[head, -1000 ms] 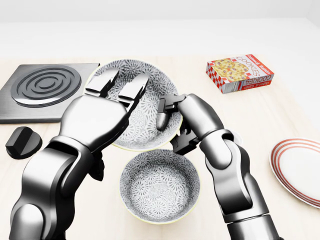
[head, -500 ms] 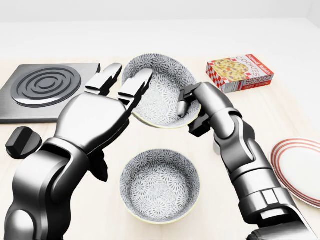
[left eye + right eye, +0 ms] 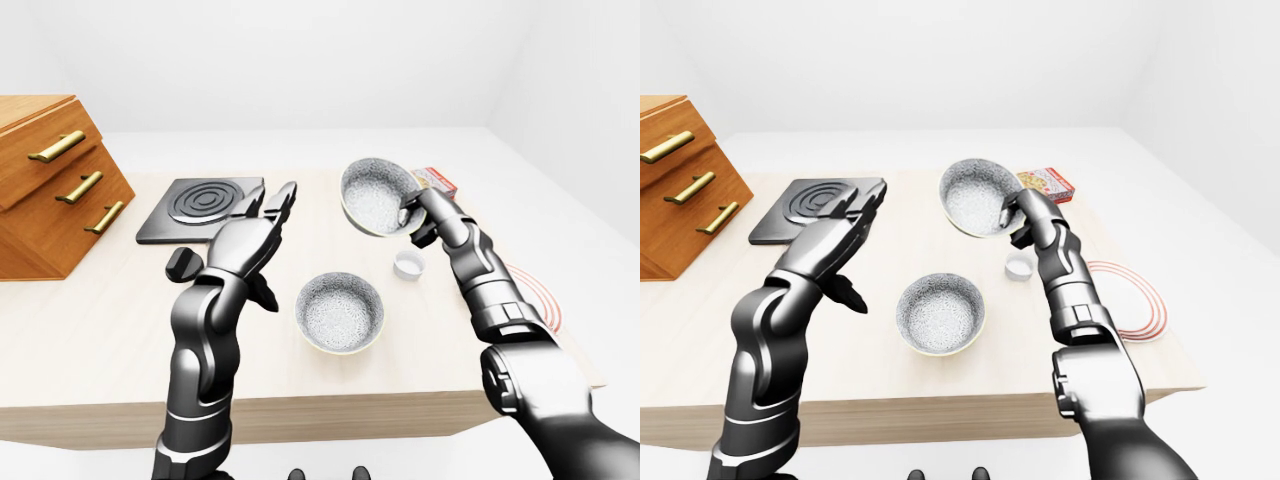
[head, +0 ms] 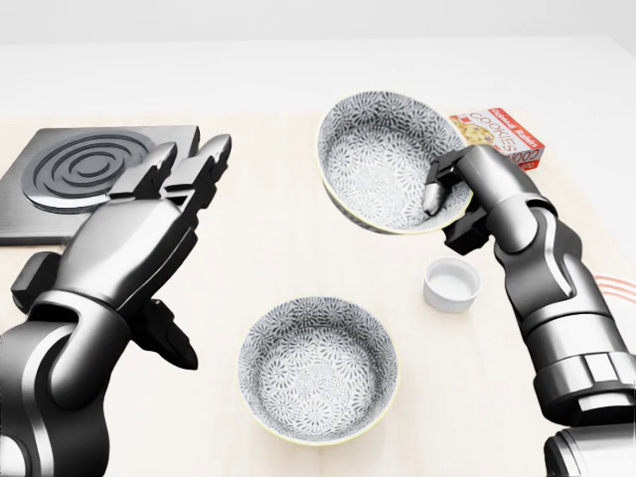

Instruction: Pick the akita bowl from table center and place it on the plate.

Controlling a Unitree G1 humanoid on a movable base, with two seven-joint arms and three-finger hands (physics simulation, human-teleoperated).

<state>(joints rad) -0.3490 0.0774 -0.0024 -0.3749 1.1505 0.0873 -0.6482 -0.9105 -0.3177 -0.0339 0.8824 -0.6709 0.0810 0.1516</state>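
Grey-patterned akita bowl (image 4: 383, 159) is off the desk (image 4: 278, 248), tilted, and pinched at its rim by the right robot hand (image 4: 487, 204), right of desk centre. Left robot hand (image 4: 129, 234) hovers wide, fingers spread, holding nothing. Plate (image 3: 1130, 300) lies at the desk's right edge. Likely risks: the rim pinch is thin, so the tilted bowl could slip or swing. The path to the plate passes over the white cup (image 4: 452, 285), which the forearm could knock. The twin bowl (image 4: 318, 370) near the desk's bottom edge in the head view is a distractor.

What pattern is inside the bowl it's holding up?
The held bowl has a grey-white floral pattern; head view shows it best.
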